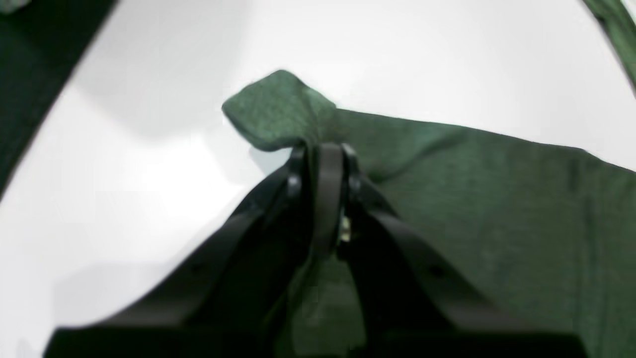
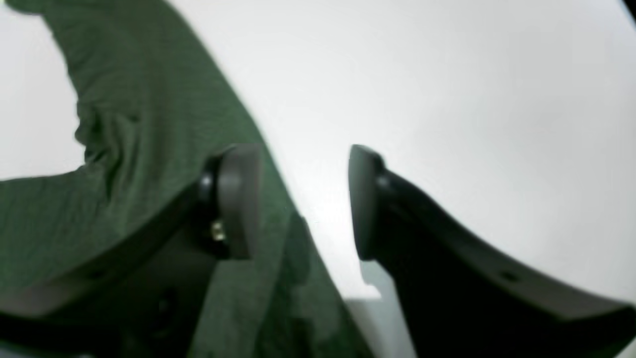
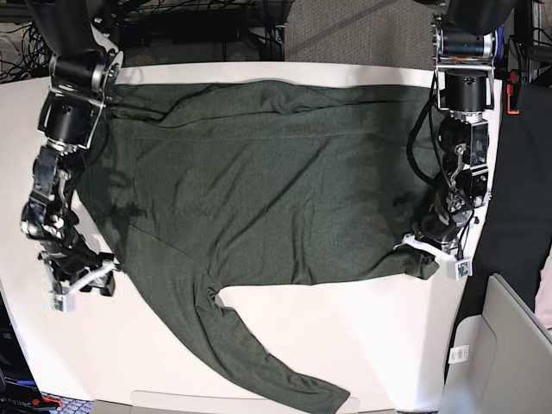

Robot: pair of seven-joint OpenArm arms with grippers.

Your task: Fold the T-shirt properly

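Observation:
The dark olive-green T-shirt (image 3: 276,190) lies spread flat on the white table (image 3: 371,345). One long sleeve (image 3: 259,362) trails toward the front edge. My left gripper (image 3: 420,252) is at the shirt's right lower corner. In the left wrist view it (image 1: 323,149) is shut on a bunched fold of the fabric (image 1: 278,109). My right gripper (image 3: 105,278) is at the shirt's left edge. In the right wrist view it (image 2: 303,199) is open, with one finger (image 2: 238,199) over the cloth (image 2: 149,124) and the other over bare table. The shirt's edge runs between the jaws.
A grey panel (image 3: 509,345) stands off the table's front right corner. Black cloth (image 3: 517,172) hangs to the right. Cables and dark equipment (image 3: 190,26) sit behind the far edge. White table shows in front of the shirt on both sides of the sleeve.

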